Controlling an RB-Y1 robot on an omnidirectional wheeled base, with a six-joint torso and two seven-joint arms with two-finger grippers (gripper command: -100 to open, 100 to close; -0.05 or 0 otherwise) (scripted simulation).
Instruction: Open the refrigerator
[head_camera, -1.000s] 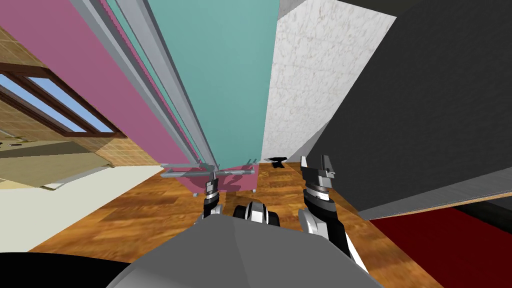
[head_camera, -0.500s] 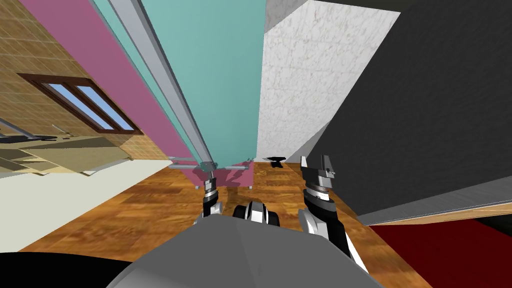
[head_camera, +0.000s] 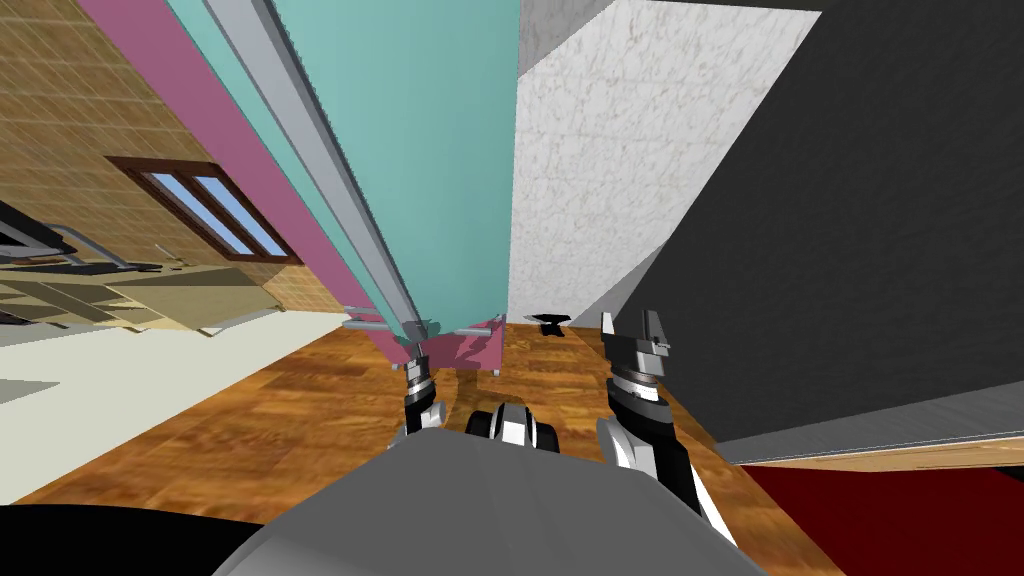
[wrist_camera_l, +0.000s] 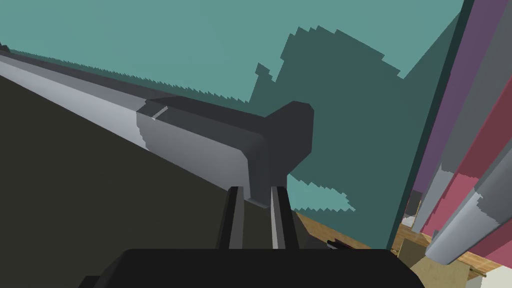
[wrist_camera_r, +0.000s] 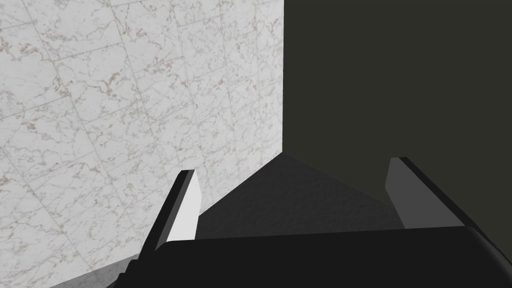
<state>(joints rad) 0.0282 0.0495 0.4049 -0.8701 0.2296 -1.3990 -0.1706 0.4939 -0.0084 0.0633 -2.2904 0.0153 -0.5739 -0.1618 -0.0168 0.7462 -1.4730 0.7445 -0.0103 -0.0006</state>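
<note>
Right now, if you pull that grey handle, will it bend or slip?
Probably stiff: the handle is a thick, straight bar. The left claw pinches its end, so slipping seems unlikely. The tall teal door likely swings heavily.

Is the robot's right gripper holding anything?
No, the right gripper has its two light grey blade-like fingers wide apart with nothing between them.

The teal door (wrist_camera_l: 150, 40) stood close ahead of the left gripper (wrist_camera_l: 256, 194), whose fingers pinched the grey handle (wrist_camera_l: 200, 142) (no slack either side). The right gripper (head_camera: 632, 324), spread wide, faced the marble wall (head_camera: 590, 170) meeting a dark wall (head_camera: 850, 230); wooden floor (head_camera: 300, 410) lay open leftward.
</note>
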